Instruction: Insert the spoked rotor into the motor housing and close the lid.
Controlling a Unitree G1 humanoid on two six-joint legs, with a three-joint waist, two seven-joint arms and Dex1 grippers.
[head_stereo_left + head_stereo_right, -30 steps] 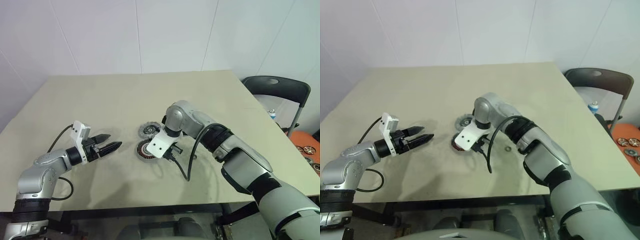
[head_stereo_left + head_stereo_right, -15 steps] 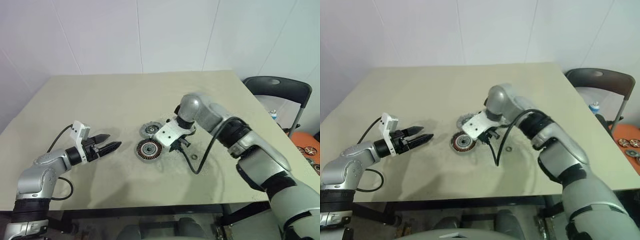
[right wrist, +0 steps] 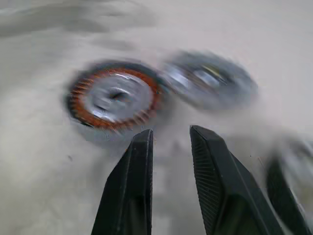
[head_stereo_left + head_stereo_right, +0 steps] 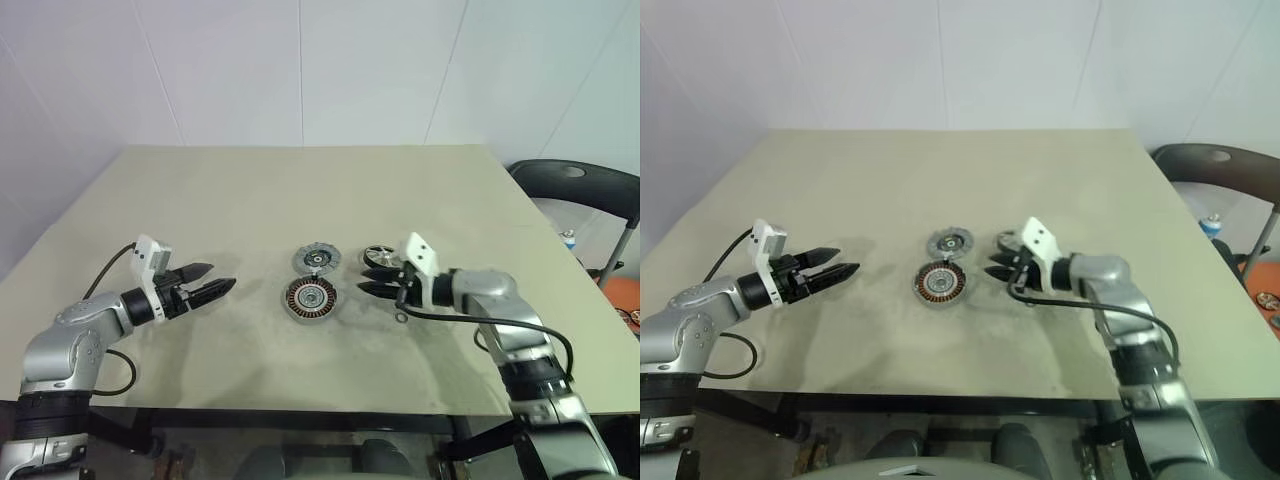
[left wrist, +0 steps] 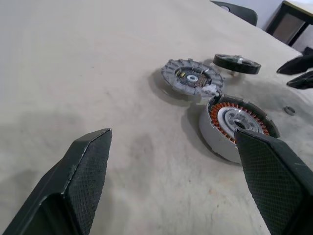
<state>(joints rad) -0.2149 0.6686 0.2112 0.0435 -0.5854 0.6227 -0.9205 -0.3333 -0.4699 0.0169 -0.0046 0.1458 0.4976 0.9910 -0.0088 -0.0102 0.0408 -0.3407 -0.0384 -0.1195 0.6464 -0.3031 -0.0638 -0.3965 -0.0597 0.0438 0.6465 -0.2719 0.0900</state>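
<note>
The motor housing (image 4: pixel 311 297), a disc with copper windings around a silver centre, lies at the middle of the table. Just behind it, almost touching, lies the grey ridged lid (image 4: pixel 317 260). The spoked rotor (image 4: pixel 380 255) rests to the right of the lid. My right gripper (image 4: pixel 363 280) hovers low, right of the housing and just in front of the rotor, pointing left; its fingers (image 3: pixel 142 166) stand a little apart with nothing between them. My left gripper (image 4: pixel 205 285) is wide open well to the left of the housing, pointing at it, and holds nothing.
A tiny dark washer ring (image 4: pixel 400 317) lies on the table under my right wrist. A dark chair (image 4: pixel 580 190) stands past the table's right edge. The table top (image 4: pixel 300 190) stretches bare toward the wall.
My right arm has swung right, off the motor housing, and rolled its wrist; the housing now lies uncovered. The camera view has shifted. My left gripper has moved slightly left.
</note>
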